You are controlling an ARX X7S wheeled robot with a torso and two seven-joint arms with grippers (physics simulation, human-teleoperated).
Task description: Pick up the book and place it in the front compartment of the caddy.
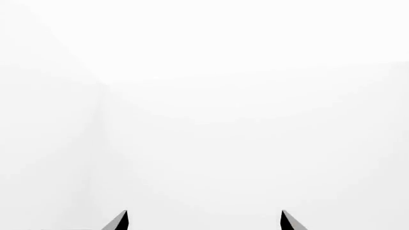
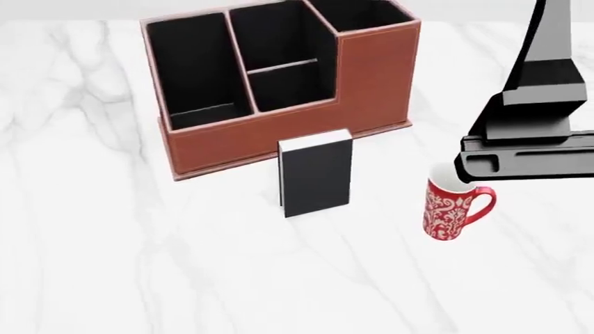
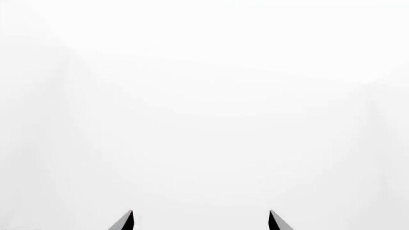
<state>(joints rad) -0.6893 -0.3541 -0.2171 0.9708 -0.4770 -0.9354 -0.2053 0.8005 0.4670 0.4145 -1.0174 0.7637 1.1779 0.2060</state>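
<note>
The book [image 2: 316,174], black-covered with white page edges, is standing upright on the marble counter [image 2: 139,264] just in front of the caddy [image 2: 278,83]. A red patterned mug [image 2: 452,207] is sitting to its right, partly under my right arm [image 2: 529,118]. Only the wrist views are showing my left gripper [image 1: 204,221] and right gripper [image 3: 200,221], jaws spread, holding nothing, facing blank white.

Right arm [image 2: 533,118] raised at the head view's right edge; left end effector [image 1: 204,220] and right end effector [image 3: 201,220] both spread apart, empty.
</note>
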